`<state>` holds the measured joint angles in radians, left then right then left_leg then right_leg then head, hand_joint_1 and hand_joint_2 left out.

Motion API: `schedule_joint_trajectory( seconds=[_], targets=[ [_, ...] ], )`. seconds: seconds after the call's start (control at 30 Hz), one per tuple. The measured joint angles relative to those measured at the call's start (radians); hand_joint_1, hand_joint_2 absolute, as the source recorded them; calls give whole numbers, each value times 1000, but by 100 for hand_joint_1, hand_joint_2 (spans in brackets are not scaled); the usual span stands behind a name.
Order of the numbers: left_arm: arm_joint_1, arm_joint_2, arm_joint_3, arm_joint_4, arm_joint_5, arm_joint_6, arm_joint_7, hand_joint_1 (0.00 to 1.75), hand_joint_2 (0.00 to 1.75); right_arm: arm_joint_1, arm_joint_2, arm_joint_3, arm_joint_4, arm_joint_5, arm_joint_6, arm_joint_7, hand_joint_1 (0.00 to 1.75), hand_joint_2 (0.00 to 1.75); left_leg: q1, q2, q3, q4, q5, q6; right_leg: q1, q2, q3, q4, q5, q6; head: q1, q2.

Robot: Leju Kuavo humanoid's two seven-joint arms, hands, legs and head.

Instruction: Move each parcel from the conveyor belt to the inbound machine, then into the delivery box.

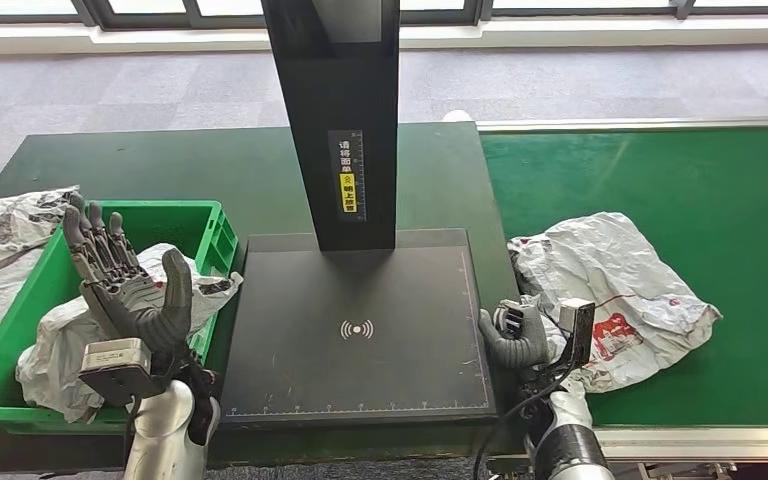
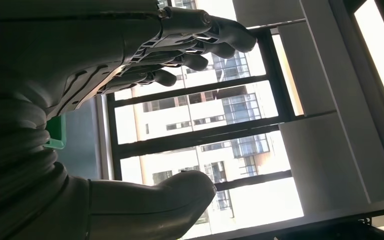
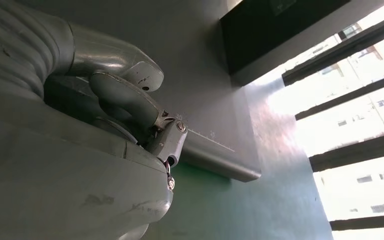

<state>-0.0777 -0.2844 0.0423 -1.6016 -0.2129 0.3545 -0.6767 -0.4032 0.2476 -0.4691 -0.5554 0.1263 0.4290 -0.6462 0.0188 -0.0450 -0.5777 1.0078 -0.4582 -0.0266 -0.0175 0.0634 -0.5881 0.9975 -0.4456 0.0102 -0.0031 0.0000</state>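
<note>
- Your target: the crumpled white plastic mailer parcel with red print (image 1: 615, 290) on the green conveyor belt (image 1: 720, 190), lying at the belt's near-left end, just beside the black flat inbound machine platform (image 1: 360, 325).
- Right hand (image 1: 520, 335) sits at the seam between the platform's right edge and the belt, touching or nearly touching the parcel's left edge. The parcel lies straight to that hand's right.
- Right fingers (image 3: 130, 102) look curled in. I can't tell whether any plastic is pinched; no wrap shows inside them in the right wrist view.
- Parcel's long axis runs roughly along the belt, left to right, so the hand meets a short end.
- Left hand (image 1: 130, 285) is raised over the green plastic delivery box (image 1: 215, 225) at the tabletop's left side, fingers (image 2: 205, 40) spread, holding nothing. It's well apart from the belt parcel.
- White bagged parcels (image 1: 60, 340) already lie in the box; another crumpled white bag (image 1: 0, 240) rests outside its left wall.
- Judgement: the right hand takes this one. The move is a short drag leftward onto the platform under the black scanner column (image 1: 345, 120).
</note>
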Motion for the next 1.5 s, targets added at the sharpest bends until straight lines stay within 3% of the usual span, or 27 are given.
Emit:
schedule_joint_trajectory(
  seconds=[0.2, 0.77, 0.87, 0.9, 0.97, 1.03, 1.13, 1.17, 1.2, 1.23, 1.27, 1.4, 1.5],
  targets=[
    [1, 0, 7, 3, 0, -14, 0, 0, 175, 0, 8, 0, 0, -103, 120, 39, 175, 175, 0, -1, -1, 0, 0, 0, -1, -2, 0, 0, 0, 0, 0, 0],
    [2, 0, 12, 5, 0, -18, 0, 0, 175, 0, 14, 0, 0, -127, 143, 52, 175, 175, 0, -3, -1, 0, 0, 0, 0, -4, 0, 0, 0, 0, 0, 0],
    [2, 0, 14, 5, 0, -22, 0, 0, 175, 0, 14, 0, 0, -151, 150, 56, 44, 175, -1, -3, -2, 0, 0, 0, -1, -4, 0, 0, 0, 0, 0, 0],
    [3, 0, 15, 4, 0, -21, 0, 0, 175, 0, 14, 0, 0, -133, 119, 44, 0, 175, -1, -3, -2, 0, 0, 0, -1, -4, 0, 0, 0, 0, 0, 0],
    [5, 0, 16, 2, 2, -13, 0, 0, 175, 2, 14, 2, -8, -17, -45, 6, 0, 87, -1, -3, -2, 0, 0, 0, -1, -4, 0, 0, 0, 0, 0, 0],
    [6, 0, 17, -5, 3, 4, 0, 0, 175, 11, 15, 11, -35, 191, -369, 12, 0, 0, -1, -4, -2, 0, 0, 0, -1, -5, 1, -1, 0, 0, 0, 0],
    [8, 0, 16, -18, 7, 36, 3, 0, 175, 36, 24, 47, -95, 536, -1007, 164, 0, 0, -1, -9, -2, 0, 0, 0, -1, -9, 2, -1, -1, 1, 0, 0],
    [8, 0, 15, -21, 8, 46, 4, 0, 175, 50, 27, 57, -116, 645, -1177, 233, 0, 0, -1, -11, -2, 0, 0, 0, -1, -11, 3, -1, -2, 1, 0, 0],
    [8, -1, 14, -23, 8, 54, 5, 0, 175, 66, 29, 63, -137, 747, -1305, 296, 0, 0, -1, -13, -3, 0, 0, 1, -1, -13, 3, -1, -3, 1, 0, 0],
    [8, -1, 14, -26, 8, 60, 7, 0, 175, 80, 32, 65, -157, 837, -1375, 343, 0, 0, -1, -13, -3, 0, 0, 0, -1, -13, 3, 0, -3, 1, 0, 0],
    [8, -1, 13, -28, 8, 63, 8, 0, 175, 90, 34, 65, -174, 906, -1394, 376, 0, 0, -1, -12, -3, 0, 0, 0, -1, -12, 2, 0, -3, 1, 0, 0],
    [8, -1, 7, -34, 6, 67, 14, 0, 175, 113, 40, 62, -213, 1037, -1188, 443, 0, 0, -1, -10, -3, 0, 0, 0, -1, -10, 2, -1, -3, 1, 0, 0],
    [8, -1, 5, -36, 2, 70, 18, 0, 175, 120, 41, 56, -220, 1082, -1141, 486, 0, 0, -1, -11, -3, 0, 0, 0, 0, -12, 2, -1, -3, 1, 0, 0]
  ],
)
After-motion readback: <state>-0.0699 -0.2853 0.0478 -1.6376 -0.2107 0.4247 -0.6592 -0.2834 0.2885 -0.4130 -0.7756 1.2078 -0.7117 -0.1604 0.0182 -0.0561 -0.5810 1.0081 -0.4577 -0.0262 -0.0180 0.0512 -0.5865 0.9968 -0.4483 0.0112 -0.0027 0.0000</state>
